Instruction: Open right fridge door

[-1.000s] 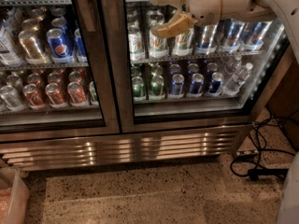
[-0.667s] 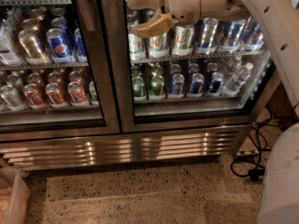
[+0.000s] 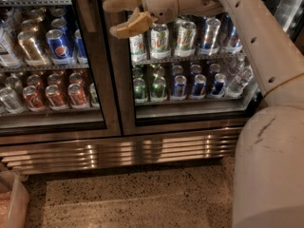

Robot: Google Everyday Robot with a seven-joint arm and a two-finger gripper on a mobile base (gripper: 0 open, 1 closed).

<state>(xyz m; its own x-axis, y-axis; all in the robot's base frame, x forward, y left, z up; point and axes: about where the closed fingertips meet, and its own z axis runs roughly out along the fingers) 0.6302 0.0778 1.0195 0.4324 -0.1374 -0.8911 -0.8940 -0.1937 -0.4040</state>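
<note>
The right fridge door [image 3: 118, 89] is a glass panel in a brushed steel frame, and it stands closed. Green, silver and blue cans [image 3: 179, 82] show on the shelves behind it. My gripper [image 3: 112, 19] hangs at the top of the view, in front of the door's left stile near the centre seam. Its two tan fingers [image 3: 129, 26] are spread open with nothing between them. The arm [image 3: 247, 27] reaches in from the right across the glass. I cannot make out the door's handle.
The left door [image 3: 97, 46] is also closed, with blue Pepsi cans and red cans behind it. A ribbed steel grille [image 3: 123, 151] runs below both doors. Speckled floor [image 3: 133, 198] lies in front. A pale plastic bin [image 3: 9, 203] sits at lower left, and the robot's body [image 3: 270, 170] fills the lower right.
The gripper has moved left across the right door's glass, from over the cans to the door's left stile. Its fingers stay open.
</note>
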